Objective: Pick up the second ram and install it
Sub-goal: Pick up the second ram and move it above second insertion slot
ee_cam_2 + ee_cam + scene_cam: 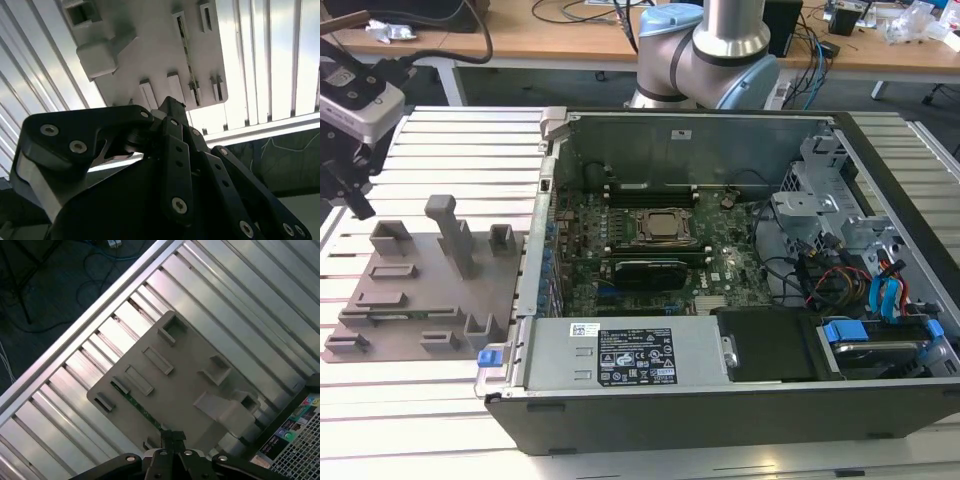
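The second ram (136,406) is a thin green-edged stick lying on edge in a slot of the grey fixture plate (185,385). It also shows as a dark strip in the second wrist view (187,55) and in the exterior view (410,315). My gripper (358,203) hangs above the table at the exterior view's far left, behind the plate and well above it. In both wrist views the fingertips (172,438) (172,107) meet, shut with nothing between them, and the ram is beyond them, untouched.
The open computer case (720,400) stands to the exterior view's right of the plate, with the CPU socket (665,228) and long memory slots (645,188) on either side of it. Upright grey blocks (450,230) rise from the plate. The table is ribbed aluminium (450,135).
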{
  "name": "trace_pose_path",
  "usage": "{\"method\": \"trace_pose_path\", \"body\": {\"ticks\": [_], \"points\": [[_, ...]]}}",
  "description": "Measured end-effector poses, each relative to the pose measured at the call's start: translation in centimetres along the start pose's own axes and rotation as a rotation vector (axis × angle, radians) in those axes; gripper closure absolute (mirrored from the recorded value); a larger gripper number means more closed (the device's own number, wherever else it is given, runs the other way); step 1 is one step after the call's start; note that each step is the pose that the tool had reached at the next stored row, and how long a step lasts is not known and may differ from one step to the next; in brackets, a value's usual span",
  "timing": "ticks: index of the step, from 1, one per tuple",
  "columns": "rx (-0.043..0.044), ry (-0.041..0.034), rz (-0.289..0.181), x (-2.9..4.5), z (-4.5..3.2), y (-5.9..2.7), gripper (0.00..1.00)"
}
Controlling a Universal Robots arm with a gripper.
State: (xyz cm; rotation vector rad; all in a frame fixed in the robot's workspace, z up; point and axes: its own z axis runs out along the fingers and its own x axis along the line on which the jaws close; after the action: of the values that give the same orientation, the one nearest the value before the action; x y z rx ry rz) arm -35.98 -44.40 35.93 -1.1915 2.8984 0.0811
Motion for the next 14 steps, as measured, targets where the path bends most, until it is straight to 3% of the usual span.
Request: {"method": "trace_pose_path", "body": {"ticks": [6, 14], "points": [[-0.0034, 0.0059, -0.129, 0.00, 0.00, 0.00, 0.90], [-0.0065, 0.0114, -0.250, 0.00, 0.00, 0.00, 0.90]]}}
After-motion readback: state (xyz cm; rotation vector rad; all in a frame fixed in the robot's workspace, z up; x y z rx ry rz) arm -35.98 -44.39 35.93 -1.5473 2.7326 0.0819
